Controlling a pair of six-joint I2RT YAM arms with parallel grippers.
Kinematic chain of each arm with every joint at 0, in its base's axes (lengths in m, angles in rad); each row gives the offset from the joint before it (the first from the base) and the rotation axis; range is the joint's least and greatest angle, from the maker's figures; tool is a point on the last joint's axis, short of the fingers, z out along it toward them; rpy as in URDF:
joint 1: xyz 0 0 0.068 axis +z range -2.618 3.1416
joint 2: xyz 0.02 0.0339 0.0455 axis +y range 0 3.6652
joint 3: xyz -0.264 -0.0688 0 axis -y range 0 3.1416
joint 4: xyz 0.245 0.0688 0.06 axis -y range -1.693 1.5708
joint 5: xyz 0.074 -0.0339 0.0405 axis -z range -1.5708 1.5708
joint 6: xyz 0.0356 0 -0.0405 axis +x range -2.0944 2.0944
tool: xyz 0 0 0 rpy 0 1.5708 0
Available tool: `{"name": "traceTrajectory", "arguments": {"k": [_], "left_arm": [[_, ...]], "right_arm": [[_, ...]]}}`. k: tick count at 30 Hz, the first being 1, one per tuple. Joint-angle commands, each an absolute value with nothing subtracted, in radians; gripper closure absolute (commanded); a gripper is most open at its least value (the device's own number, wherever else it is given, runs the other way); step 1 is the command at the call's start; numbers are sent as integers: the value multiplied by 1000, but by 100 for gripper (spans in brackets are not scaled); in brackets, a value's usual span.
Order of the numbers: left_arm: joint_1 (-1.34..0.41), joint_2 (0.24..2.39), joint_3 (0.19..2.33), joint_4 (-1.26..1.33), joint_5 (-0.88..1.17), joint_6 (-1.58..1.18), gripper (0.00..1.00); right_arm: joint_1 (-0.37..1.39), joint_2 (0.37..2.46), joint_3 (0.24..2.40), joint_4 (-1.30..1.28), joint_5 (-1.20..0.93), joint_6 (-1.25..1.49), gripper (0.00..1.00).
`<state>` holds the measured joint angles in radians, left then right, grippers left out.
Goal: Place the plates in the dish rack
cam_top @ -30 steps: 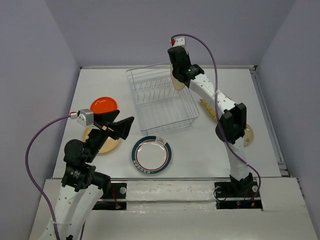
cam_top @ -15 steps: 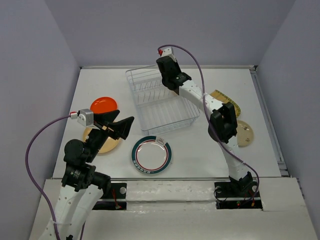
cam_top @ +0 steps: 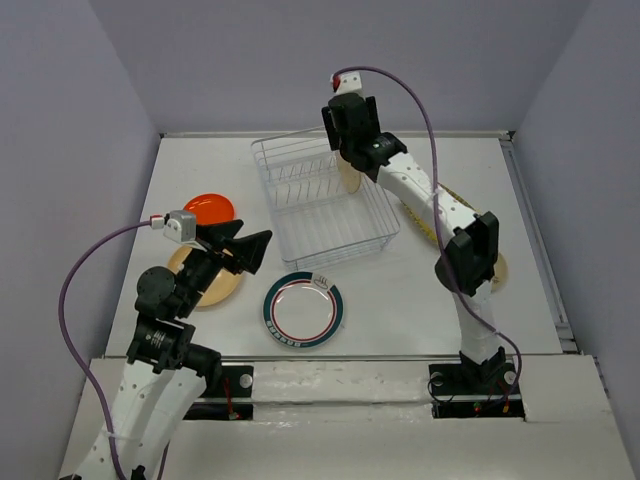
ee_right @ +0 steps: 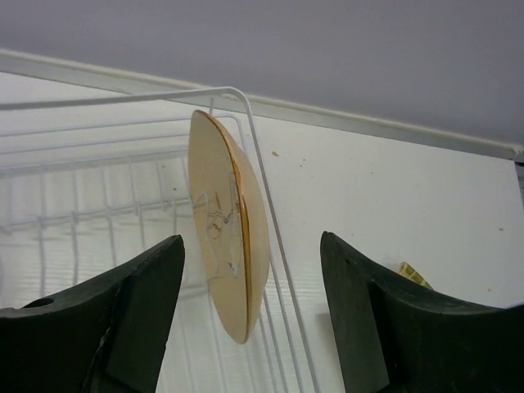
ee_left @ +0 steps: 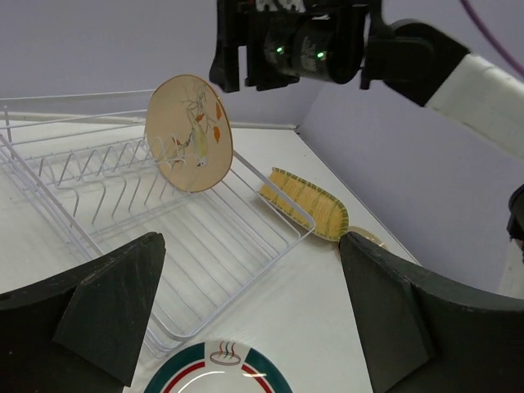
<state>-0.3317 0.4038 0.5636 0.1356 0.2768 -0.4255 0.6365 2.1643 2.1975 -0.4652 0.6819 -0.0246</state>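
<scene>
The right gripper (ee_right: 250,246) is spread wide above the cream floral plate (ee_left: 189,133), with its fingers clear of both faces. The plate therefore stands by itself, on edge and tilted, at the 3 o'clock side of the dish rack (cam_top: 320,225), against or just beside the rim wire. I judge it released, so 1 plate is loaded. Just outside that rim lies the yellow-green striped plate (ee_left: 304,202), with a tan plate (cam_top: 497,265) further out towards 4 o'clock. The left gripper (ee_left: 250,246) hangs wide and empty over another tan plate (cam_top: 215,287), pointing level and waiting high above the table. From it, the orange-red plate (cam_top: 210,208) sits at 12 o'clock and the teal-rimmed plate (cam_top: 303,311) at 4 o'clock.
</scene>
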Motion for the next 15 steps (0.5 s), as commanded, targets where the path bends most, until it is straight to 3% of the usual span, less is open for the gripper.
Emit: {"name": "traceTrajectory", "arguments": {"k": [1,6,7,9,12,15], "left_arm": [[-324,414,603,167,281,-416,1],[-319,423,612,149,261,-411,1],[-319,428,614,134,253,-410,1],[-314,443,626,109,232,-402,1],[-307,456,627,106,241,-405,1],[-298,459,630,104,247,-410,1]], "right_arm": [[641,1947,2111,-504,487,116,24],[652,1642,1684,-393,129,316,17],[652,1503,1463,-333,36,349,17],[661,1360,1256,-179,-39,463,18],[670,1114,949,-85,-100,616,23],[670,954,712,-20,-150,751,40]]}}
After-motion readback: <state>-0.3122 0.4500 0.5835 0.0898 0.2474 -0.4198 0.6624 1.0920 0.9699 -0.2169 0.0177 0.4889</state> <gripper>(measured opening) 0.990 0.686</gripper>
